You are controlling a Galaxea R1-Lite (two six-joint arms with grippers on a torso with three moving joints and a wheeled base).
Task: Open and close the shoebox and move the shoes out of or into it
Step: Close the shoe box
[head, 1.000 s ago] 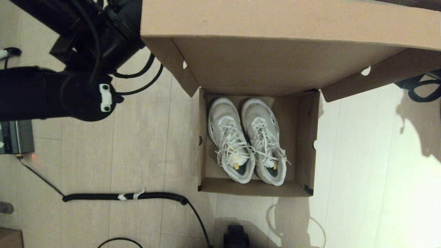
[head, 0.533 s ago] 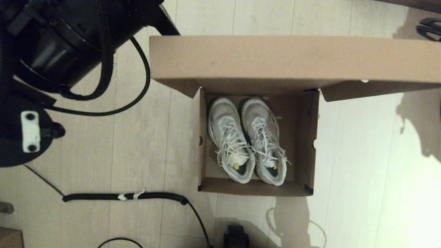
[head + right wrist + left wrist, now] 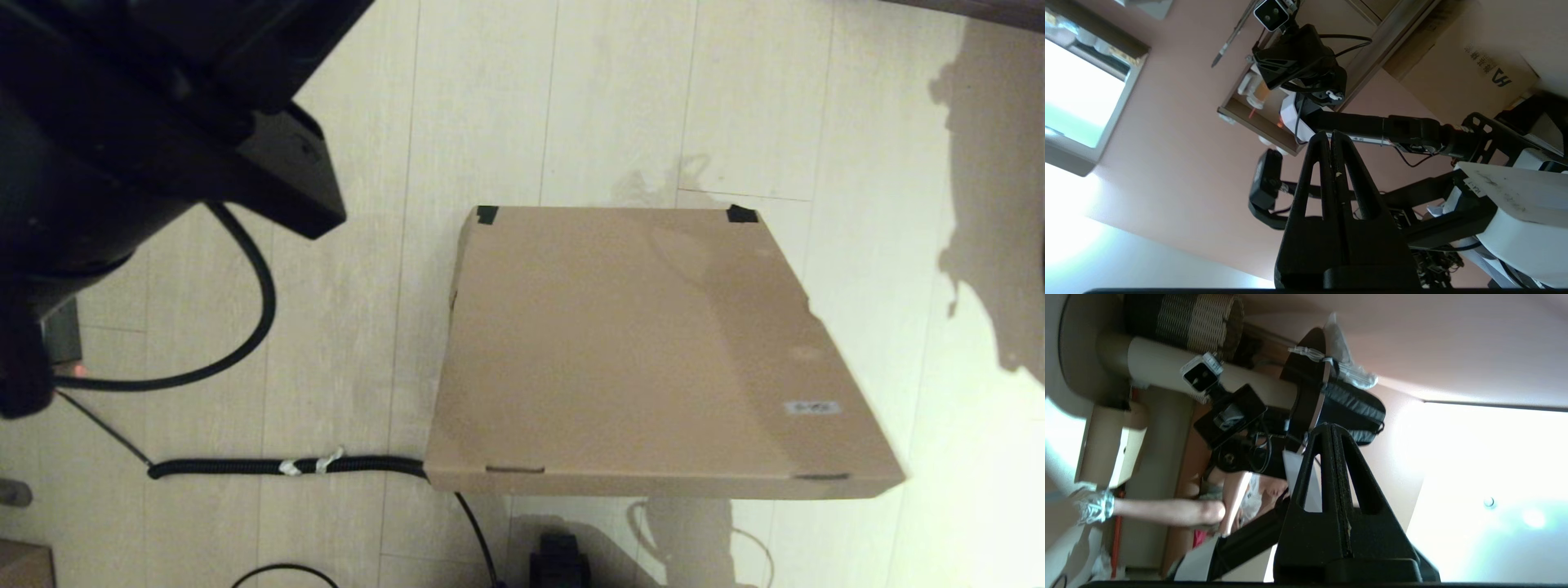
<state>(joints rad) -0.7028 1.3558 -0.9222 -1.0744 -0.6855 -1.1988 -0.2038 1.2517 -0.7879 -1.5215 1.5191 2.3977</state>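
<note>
The brown cardboard shoebox (image 3: 645, 351) lies on the floor with its flap lid only partly down, black tape patches at the two far corners and a small white label (image 3: 811, 407) near the front right. The shoes are hidden under the lid. My left arm fills the head view's top left, raised well above the floor. In the left wrist view the left gripper (image 3: 1332, 426) is shut on nothing and points about level into the room. The right gripper (image 3: 1329, 134) is also shut and empty, pointing about level; that arm is out of the head view.
A black coiled cable (image 3: 286, 466) runs along the wooden floor to the box's front left corner. A grey device (image 3: 61, 343) with a red light sits at the left edge. A dark object (image 3: 562, 559) stands just in front of the box.
The lid swung partly down from upright over the box and now covers the shoes. My left arm rose and drew closer to the head camera.
</note>
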